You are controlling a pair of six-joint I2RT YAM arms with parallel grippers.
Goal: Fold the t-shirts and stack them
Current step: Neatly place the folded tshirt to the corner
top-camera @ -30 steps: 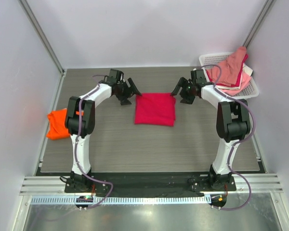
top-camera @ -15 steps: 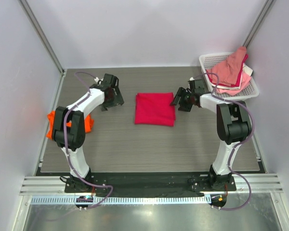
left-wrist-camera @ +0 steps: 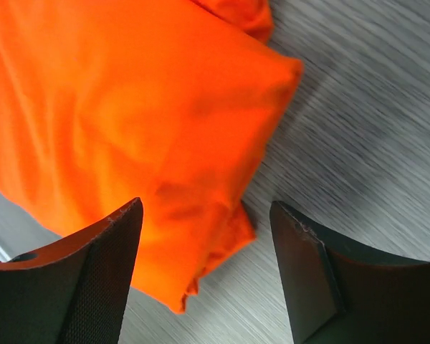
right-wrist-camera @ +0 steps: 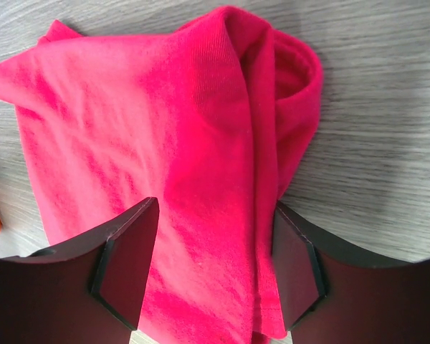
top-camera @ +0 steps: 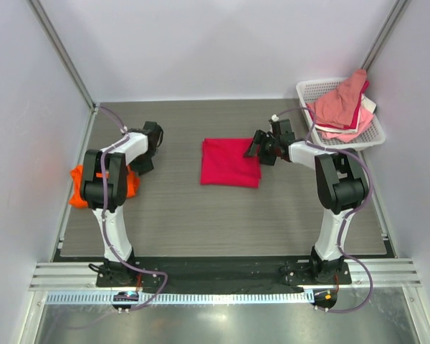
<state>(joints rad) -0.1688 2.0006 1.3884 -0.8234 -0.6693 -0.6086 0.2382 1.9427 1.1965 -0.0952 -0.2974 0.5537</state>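
The right end effector (right-wrist-camera: 211, 276) is partly open and holds nothing. The folded red t-shirt (right-wrist-camera: 165, 158) lies on the desk (right-wrist-camera: 387, 143) right under it, thick edge between its fingers (right-wrist-camera: 125, 272), likely for a grab. The left end effector (left-wrist-camera: 204, 276), open and empty too, hangs over a corner of the orange t-shirt (left-wrist-camera: 129, 107).

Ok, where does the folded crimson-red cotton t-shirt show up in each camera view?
Top external: the folded crimson-red cotton t-shirt lies mid-table, beside the right end effector.
Left wrist: not in it; only the bright orange cotton t-shirt shows.
Right wrist: it fills most of the picture, above that end effector's fingers.
Shared landmark: the grey wood-grain tabletop, visible in all three.
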